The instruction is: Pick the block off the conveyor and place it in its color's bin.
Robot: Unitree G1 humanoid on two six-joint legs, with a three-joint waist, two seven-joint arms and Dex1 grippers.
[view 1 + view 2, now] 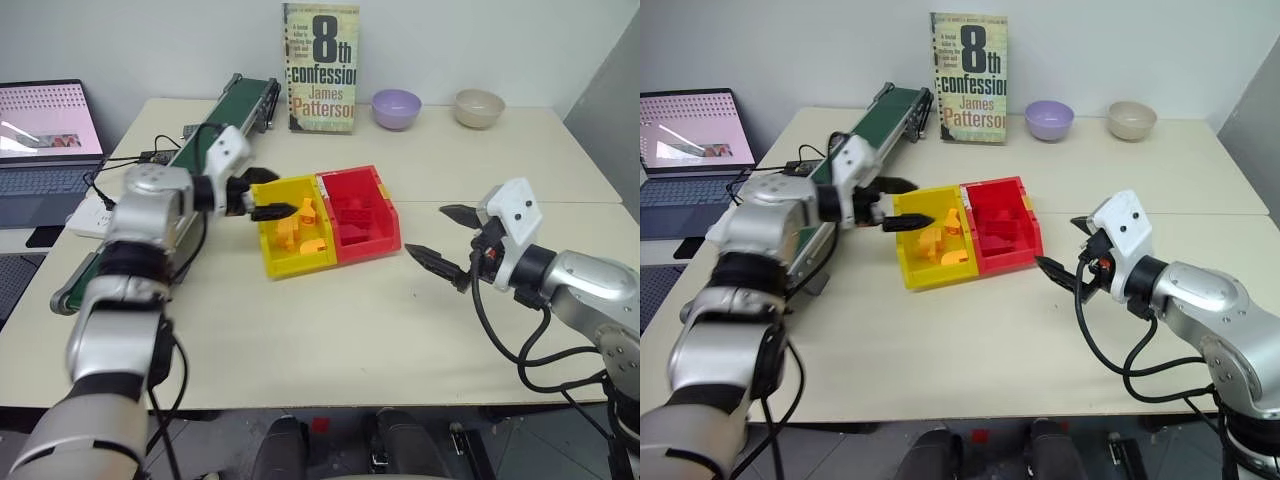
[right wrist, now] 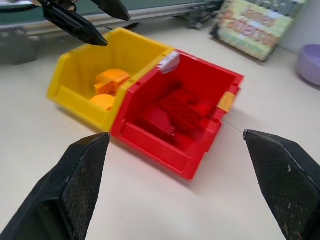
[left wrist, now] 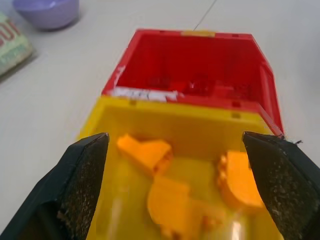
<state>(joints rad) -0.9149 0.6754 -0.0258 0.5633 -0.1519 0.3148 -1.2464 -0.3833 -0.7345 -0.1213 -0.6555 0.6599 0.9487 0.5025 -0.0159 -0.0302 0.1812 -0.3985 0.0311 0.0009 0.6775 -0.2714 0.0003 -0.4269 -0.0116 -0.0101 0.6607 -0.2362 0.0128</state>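
left pincer [image 1: 275, 196] spread empty over yellow bin [image 1: 290, 256]; right pincer [image 1: 442, 236] spread.

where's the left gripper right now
The left gripper hangs open over the yellow bin, on the robot's left, between the conveyor and the red bin.

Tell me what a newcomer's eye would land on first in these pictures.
The joined red bin and yellow bin in the middle of the pale table stand out first, red bricks in one and orange-yellow blocks in the other. The left gripper hangs open at the yellow bin's far left corner, and the right gripper waits open beside the red bin. A book stands upright at the table's far edge.
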